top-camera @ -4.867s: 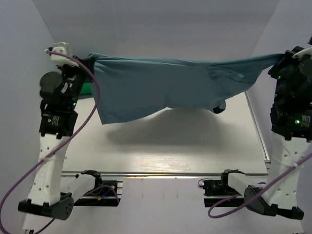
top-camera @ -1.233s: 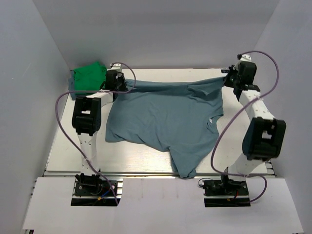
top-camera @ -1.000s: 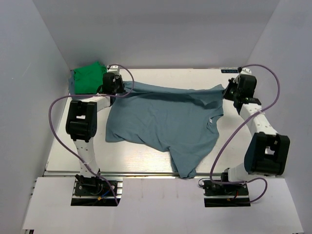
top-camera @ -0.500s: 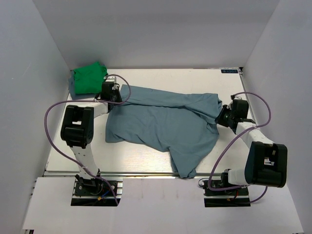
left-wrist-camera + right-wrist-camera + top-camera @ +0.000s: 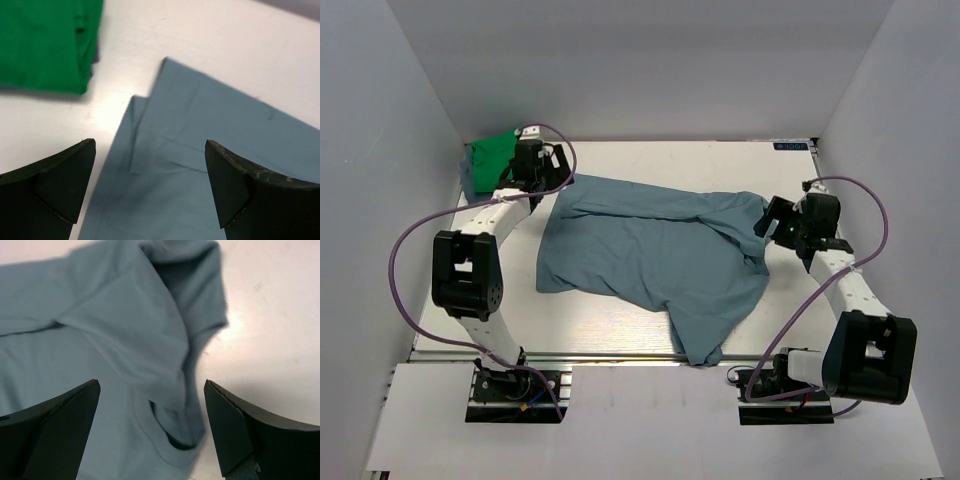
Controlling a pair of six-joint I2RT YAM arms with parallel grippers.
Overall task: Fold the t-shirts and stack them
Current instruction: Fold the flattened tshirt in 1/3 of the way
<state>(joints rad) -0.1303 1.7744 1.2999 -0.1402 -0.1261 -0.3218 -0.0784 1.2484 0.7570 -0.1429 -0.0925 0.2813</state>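
Dropped within the last second: the blue-grey t-shirt [image 5: 660,250], no longer stretched between two clamped pincers, now lying slack and spread on the table [image 5: 620,320]; both pincers gone from pinched to wide.

Beside the left pincer [image 5: 545,168], on its outer side and close by it: the green t-shirt [image 5: 490,162], a folded bundle; in the left wrist view, ahead and to the left of the left finger [image 5: 60,180], apart from the blue-grey t-shirt with a strip of bare table between.

Left pincer [image 5: 149,150]: spread wide, holding nothing; beneath and between its fingers, the far-left corner of the blue-grey t-shirt [image 5: 210,130], its edge doubled over in a narrow fold; bare table [image 5: 200,30] beyond the fingertips.

Between the two pincers: the body of the blue-grey t-shirt, creased, with one end reaching the near table edge.

Right pincer [image 5: 778,228]: spread wide, holding nothing; beneath and between its fingers in the right wrist view [image 5: 151,387], rumpled, bunched folds at the edge of the blue-grey t-shirt [image 5: 100,330]; bare table [image 5: 270,315] ahead of the right finger [image 5: 235,425].
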